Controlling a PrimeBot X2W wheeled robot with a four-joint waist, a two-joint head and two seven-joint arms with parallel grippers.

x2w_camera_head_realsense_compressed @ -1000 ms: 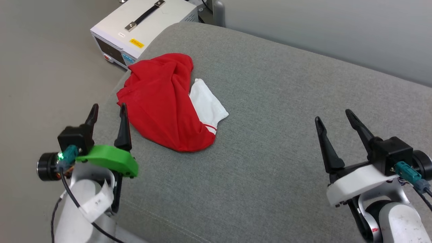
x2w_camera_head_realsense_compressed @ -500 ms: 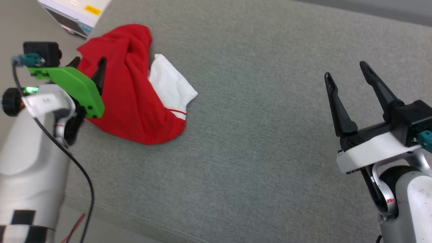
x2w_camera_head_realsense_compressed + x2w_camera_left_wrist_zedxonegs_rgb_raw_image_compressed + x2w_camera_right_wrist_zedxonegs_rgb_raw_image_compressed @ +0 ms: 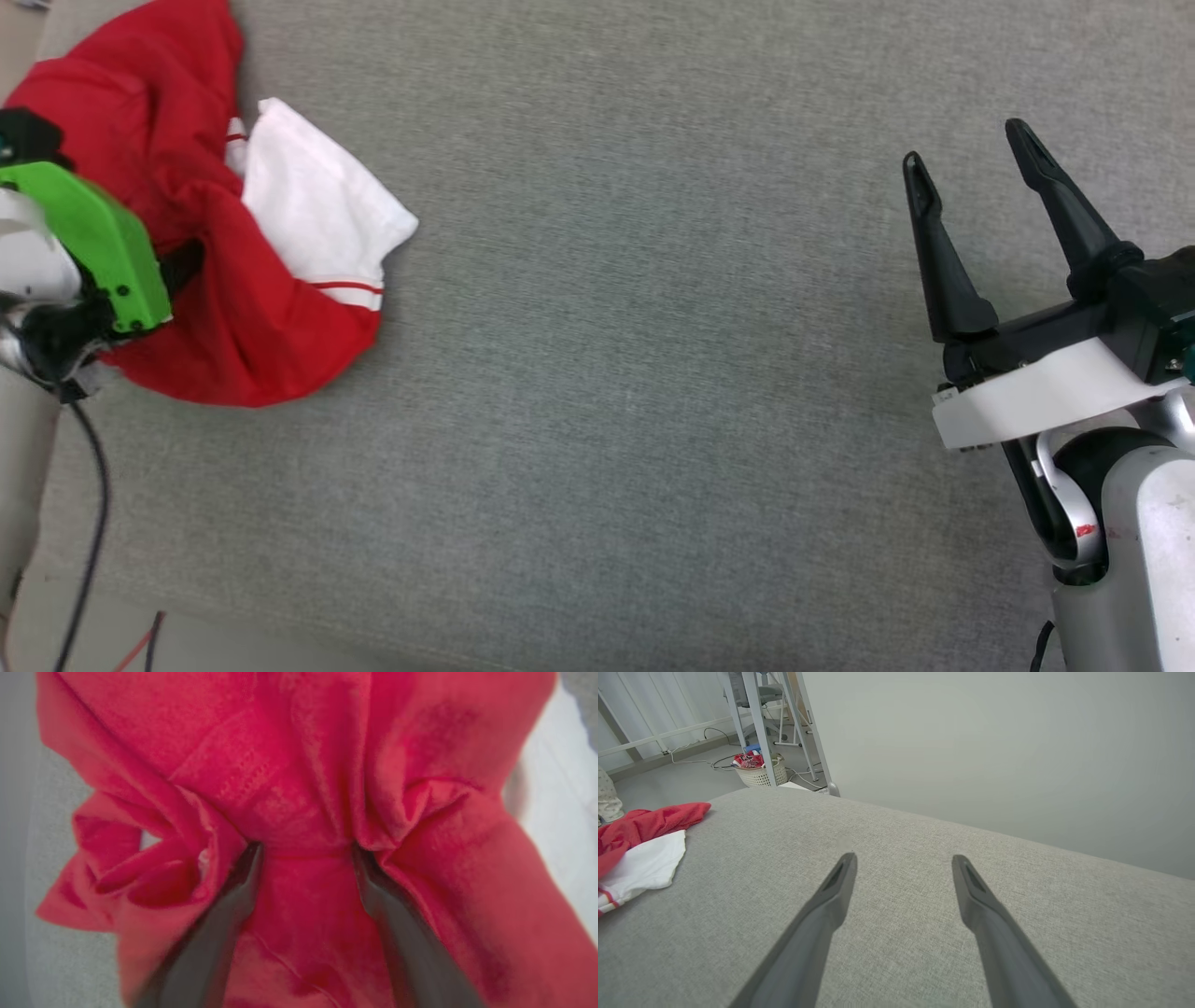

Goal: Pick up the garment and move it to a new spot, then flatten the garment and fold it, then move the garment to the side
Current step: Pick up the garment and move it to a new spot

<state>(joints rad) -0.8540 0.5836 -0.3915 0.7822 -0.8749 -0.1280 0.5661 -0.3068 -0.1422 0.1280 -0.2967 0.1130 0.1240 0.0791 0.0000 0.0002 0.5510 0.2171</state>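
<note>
Left gripper (image 3: 306, 849), jaws spread, straddles a fold of the crumpled red, white-sleeved fabric T-shirt (image 3: 247, 350) at left; right gripper (image 3: 966, 159), open and empty, lies well apart.

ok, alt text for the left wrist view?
The left gripper, jaws open, pokes its two dark fingers into a crumpled red soft-fabric T-shirt, a ridge of cloth between them. Its white sleeve shows at right, grey fabric cushion at left.

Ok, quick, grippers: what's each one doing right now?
Left gripper: open, fingers pushed into the garment, not closed on it.
Right gripper: open, empty, over the grey cushion.
</note>
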